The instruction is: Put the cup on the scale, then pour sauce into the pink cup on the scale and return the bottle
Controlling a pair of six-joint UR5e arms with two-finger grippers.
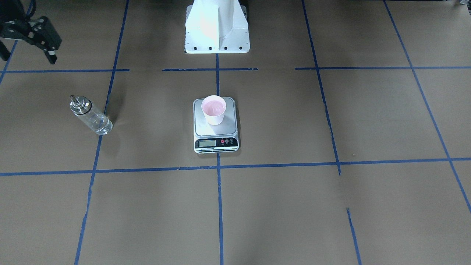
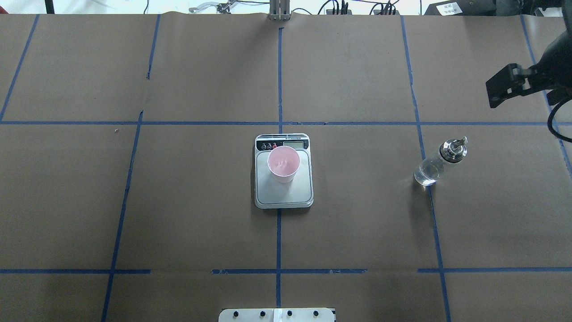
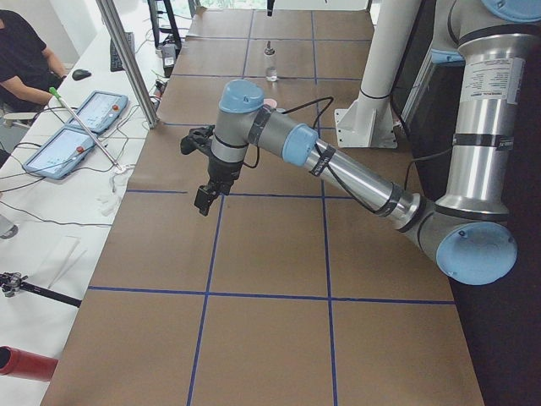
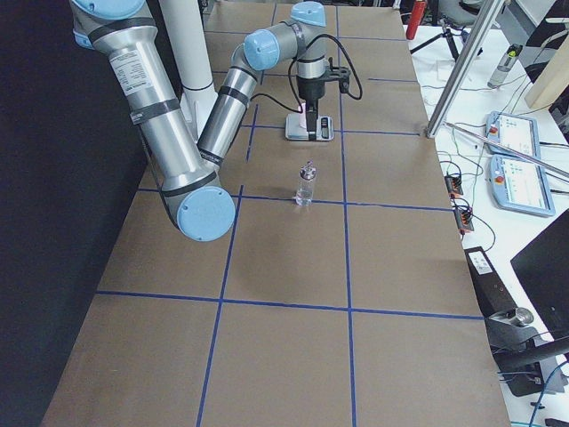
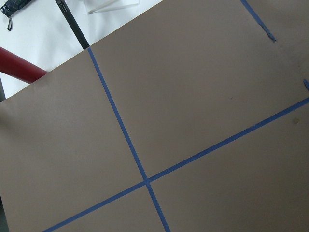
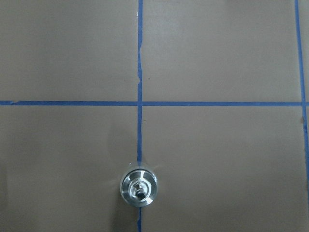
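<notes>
Now the bottle [image 2: 435, 166] stands upright, well apart from the scale [image 2: 283, 197], on the robot's right.
Likely slippery, fragile glass, best gripped mid-body; the right end effector [image 1: 29, 55] looks spread, and so does the left end effector [image 3: 204, 200].

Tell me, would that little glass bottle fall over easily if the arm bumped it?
Probably, yes. The bottle stands upright and looks tall and narrow on a small base, so a sideways nudge near the top could tip it. Once on its side it would likely roll, since it is cylindrical. The smooth glass also looks slippery and breakable, so a careful grip seems wise.
</notes>
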